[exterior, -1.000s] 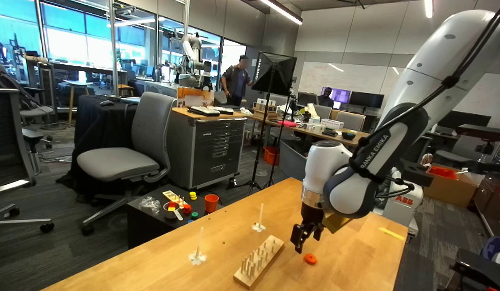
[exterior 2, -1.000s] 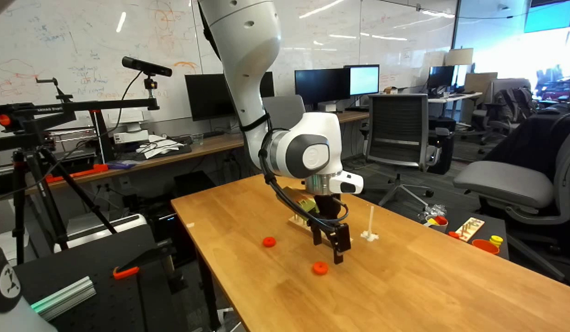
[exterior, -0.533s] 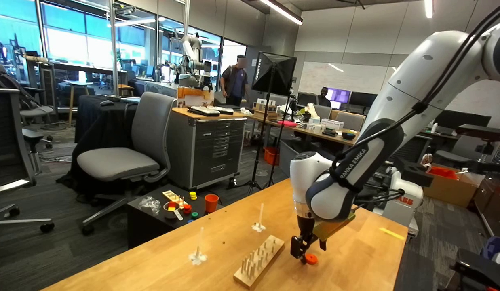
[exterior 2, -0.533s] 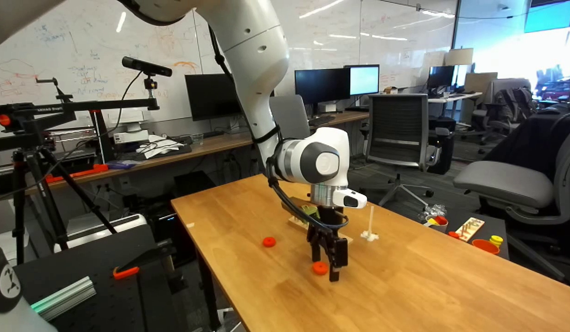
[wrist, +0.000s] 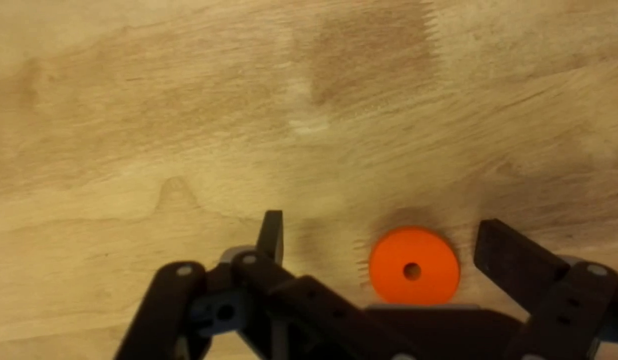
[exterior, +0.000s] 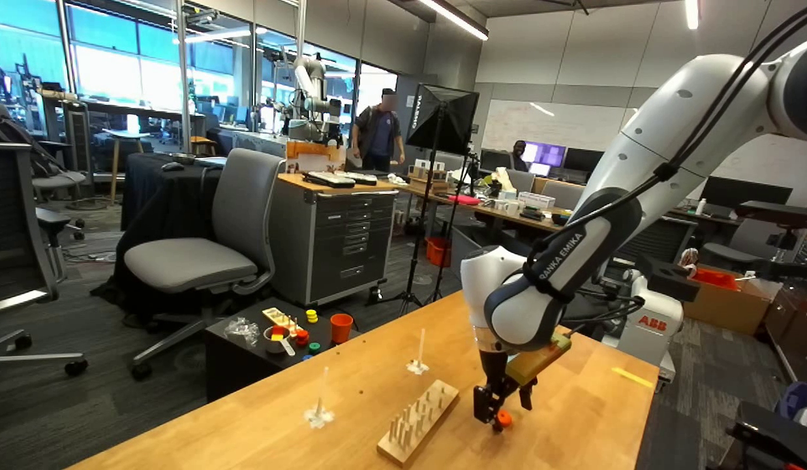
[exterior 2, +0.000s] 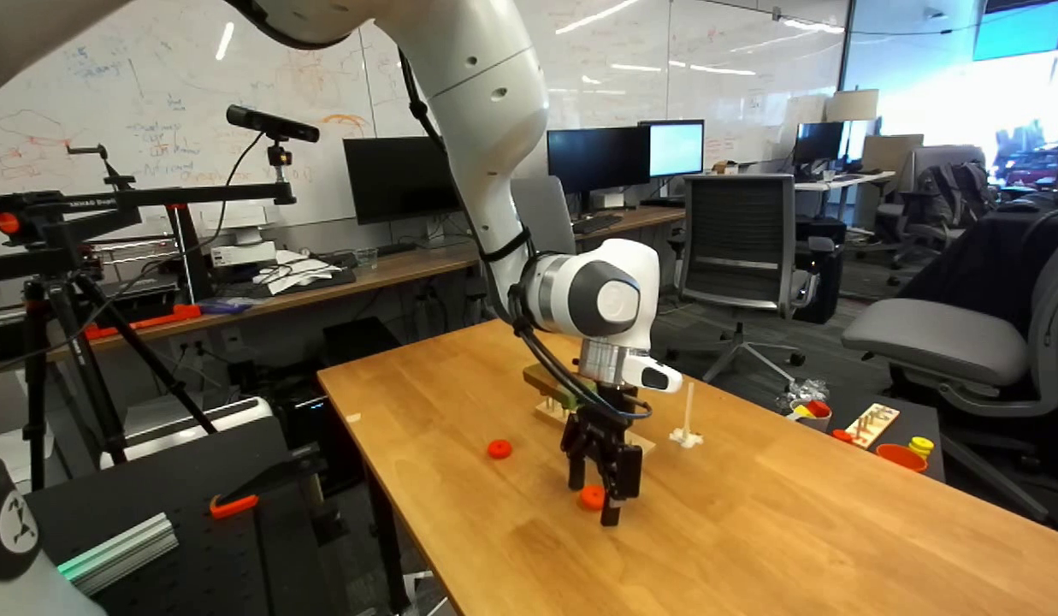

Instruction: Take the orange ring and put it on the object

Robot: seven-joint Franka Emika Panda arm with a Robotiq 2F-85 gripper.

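Because the flat, round orange ring (wrist: 413,246) lies off-centre below our widely spread, black two-fingered gripper (wrist: 378,231), we should align carefully before squeezing.

We see the ring (wrist: 413,252) face up on the table (wrist: 199,150), a bright orange disc with one small round hole at its center, its lower edge hidden from our wrist view. In an exterior view we find the block (exterior: 426,424), a long, flat piece of pale wood lying near the ring but apart, its pegs (exterior: 408,435) upright.
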